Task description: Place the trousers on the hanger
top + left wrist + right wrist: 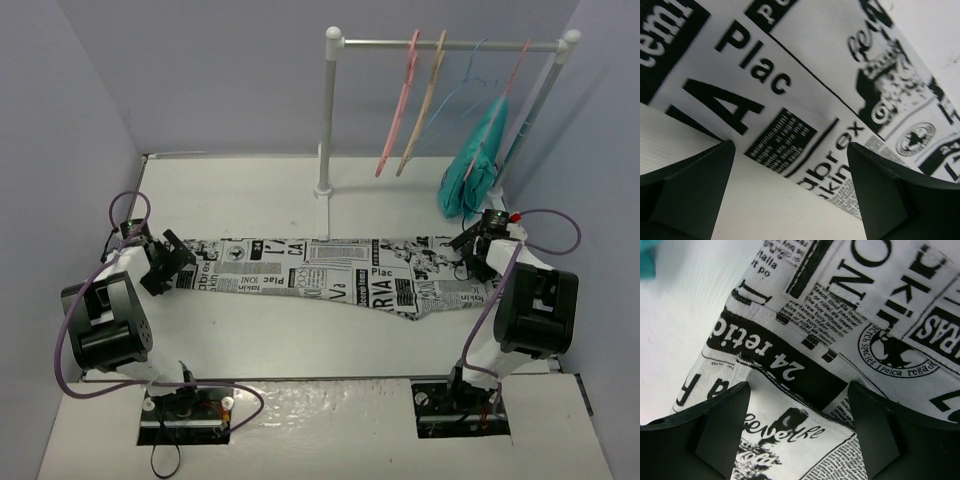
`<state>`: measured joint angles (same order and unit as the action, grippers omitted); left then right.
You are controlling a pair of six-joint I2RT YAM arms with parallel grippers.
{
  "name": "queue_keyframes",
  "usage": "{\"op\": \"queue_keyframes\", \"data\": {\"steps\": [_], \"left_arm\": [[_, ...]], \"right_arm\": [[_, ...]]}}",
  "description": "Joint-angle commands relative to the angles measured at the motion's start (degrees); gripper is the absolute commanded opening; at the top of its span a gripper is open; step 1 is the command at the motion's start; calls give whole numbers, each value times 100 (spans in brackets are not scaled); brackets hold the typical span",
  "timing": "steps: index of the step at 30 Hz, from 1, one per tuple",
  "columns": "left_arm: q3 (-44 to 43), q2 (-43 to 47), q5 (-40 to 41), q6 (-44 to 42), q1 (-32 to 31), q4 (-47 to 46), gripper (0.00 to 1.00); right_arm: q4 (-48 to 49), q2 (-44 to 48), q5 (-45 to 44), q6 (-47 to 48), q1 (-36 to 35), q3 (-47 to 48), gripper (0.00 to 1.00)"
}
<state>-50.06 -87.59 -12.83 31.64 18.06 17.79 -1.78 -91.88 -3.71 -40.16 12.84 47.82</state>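
The trousers lie flat, long axis left to right, one end at each arm. Your left gripper gapes empty at the left end; your right gripper straddles the right end, jaws apart, nothing clamped. The hanger hangs far behind.

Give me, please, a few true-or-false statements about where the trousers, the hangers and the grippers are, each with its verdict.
1. The trousers lie spread across the table. True.
2. The pink hanger lies on the table beside the trousers. False: it hangs from the rack.
3. A teal garment hangs near the rack's right end. True.
4. The left gripper is up at the pink hanger. False: it is open at the trousers' left end.
5. The right gripper is at the trousers' right end. True.
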Motion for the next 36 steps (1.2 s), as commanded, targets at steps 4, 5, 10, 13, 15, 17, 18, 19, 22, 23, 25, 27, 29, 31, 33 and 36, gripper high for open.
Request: {"op": "queue_keyframes", "data": {"steps": [4,5,10,13,15,17,18,19,22,23,25,27,29,31,33,36], "left_arm": [[-319,-552,139,340,13,-117,92],[-305,-610,208,343,20,-111,91],[-348,-914,320,335,39,-8,88],[-374,-987,377,342,57,40,88],[-417,-936,352,325,93,27,88],[-457,-809,222,319,130,-16,88],[-475,-663,143,304,135,-69,88],[-516,-513,160,276,128,-34,88],[-662,-15,291,197,125,128,88],[-708,154,346,190,119,190,88],[-766,430,418,202,101,266,87],[-800,694,445,170,-93,156,82],[-788,805,337,138,-220,-127,77],[-801,695,193,147,-343,-429,73],[-885,435,68,153,-392,-659,69],[-1055,-91,21,153,-400,-733,62]], "right_arm": [[354,-198,-189,110,806,-448,77],[377,-214,-92,151,915,-472,77],[433,-165,17,355,957,-529,77],[406,-10,-14,440,957,-573,77],[383,208,65,516,946,-605,77],[357,363,178,571,933,-584,77],[338,462,267,629,918,-549,77],[286,553,289,682,887,-500,77],[200,841,271,849,735,-392,78],[196,920,243,886,678,-385,78],[196,1010,213,904,600,-412,78],[196,966,245,929,564,-422,78],[196,843,263,960,562,-393,78],[205,720,290,971,561,-373,78],[254,648,318,952,561,-366,78],[392,530,355,885,561,-380,78]]}}
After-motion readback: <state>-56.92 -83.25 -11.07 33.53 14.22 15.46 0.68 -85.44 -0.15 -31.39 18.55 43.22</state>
